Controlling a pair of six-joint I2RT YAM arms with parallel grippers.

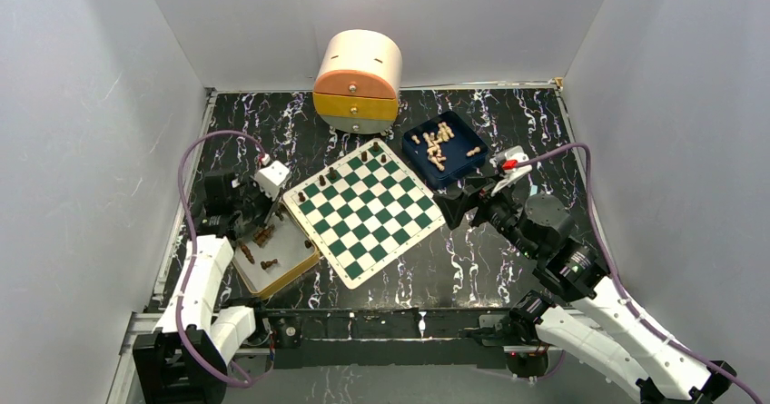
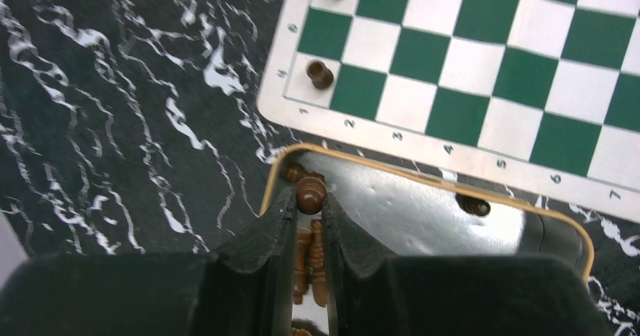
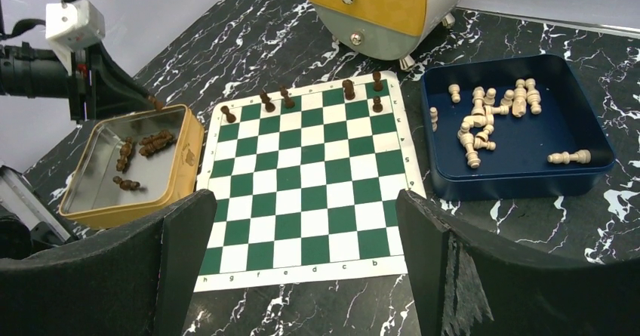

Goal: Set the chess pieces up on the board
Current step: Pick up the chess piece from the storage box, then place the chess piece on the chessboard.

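The green and white board lies in the middle of the table, with several dark brown chess pieces along its far-left edge. More dark pieces lie in a tan-rimmed tray left of the board. My left gripper hovers over the tray's corner, shut on a dark brown piece by its round head. Two board pieces show beyond it. My right gripper is open and empty, right of the board. Pale pieces lie in a blue tray.
A round cabinet with orange and yellow drawers stands at the back behind the board. The blue tray sits at the board's far right corner. White walls close in the table on three sides.
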